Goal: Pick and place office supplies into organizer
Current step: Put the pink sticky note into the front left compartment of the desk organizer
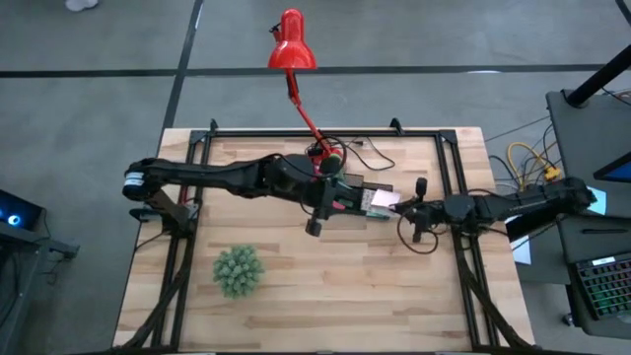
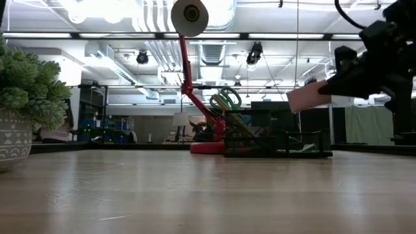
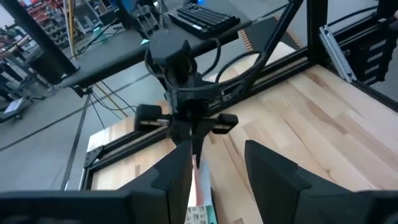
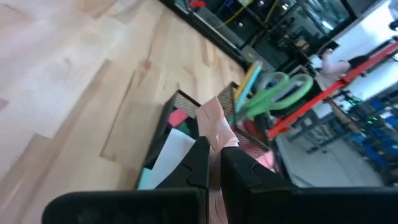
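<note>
High view: the right gripper (image 1: 398, 204), jaws pinched on a pink pad (image 1: 383, 200), holds it over the organizer (image 1: 357, 193), with the left gripper (image 1: 340, 204) open-jawed just beside.

Right wrist view: the pad (image 4: 214, 124) looks light and floppy, best held by one edge; scissors (image 4: 273, 92) crowd the far compartment, with a white card in the near one.

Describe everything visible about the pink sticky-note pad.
The pink sticky-note pad is a thin stack of pale pink paper sheets, its free edge slightly fanned and bent. The right end effector is shut on one edge, holding it off the table, just above the black organizer. In the low view it shows as a pale slab tilted in the air. The left end effector stands open close by, its fingers above the pad without gripping it.
</note>
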`<state>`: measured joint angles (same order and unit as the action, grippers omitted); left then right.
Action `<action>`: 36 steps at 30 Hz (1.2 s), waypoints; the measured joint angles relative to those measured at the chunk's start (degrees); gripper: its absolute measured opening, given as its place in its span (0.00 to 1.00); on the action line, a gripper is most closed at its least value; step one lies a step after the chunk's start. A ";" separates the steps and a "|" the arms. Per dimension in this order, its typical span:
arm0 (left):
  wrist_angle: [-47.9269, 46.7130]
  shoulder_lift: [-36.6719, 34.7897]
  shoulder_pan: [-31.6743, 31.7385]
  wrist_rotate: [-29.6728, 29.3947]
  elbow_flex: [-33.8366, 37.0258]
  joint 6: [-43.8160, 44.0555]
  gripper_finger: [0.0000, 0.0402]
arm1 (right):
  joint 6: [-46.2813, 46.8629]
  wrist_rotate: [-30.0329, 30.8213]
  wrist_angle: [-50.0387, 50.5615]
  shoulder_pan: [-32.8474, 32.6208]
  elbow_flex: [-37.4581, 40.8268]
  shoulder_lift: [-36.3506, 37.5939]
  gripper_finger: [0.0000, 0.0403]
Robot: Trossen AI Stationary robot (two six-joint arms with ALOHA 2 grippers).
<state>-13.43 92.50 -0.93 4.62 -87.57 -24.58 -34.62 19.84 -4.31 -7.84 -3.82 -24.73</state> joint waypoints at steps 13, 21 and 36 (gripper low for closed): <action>-0.04 -0.12 0.02 -0.02 0.02 -0.04 0.34 | -1.63 -16.51 -5.99 15.22 3.30 -0.34 0.02; -0.07 -0.68 0.03 -0.02 0.02 -0.19 0.34 | -2.26 -19.62 -6.29 20.26 3.30 -3.08 0.02; -0.02 -0.82 0.04 -0.07 0.02 -0.31 0.34 | -4.90 -28.23 -7.37 25.98 -2.59 -14.37 0.02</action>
<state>-13.45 91.68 -0.89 4.56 -87.55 -24.88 -39.53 -8.39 -11.67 18.13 -6.40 -39.10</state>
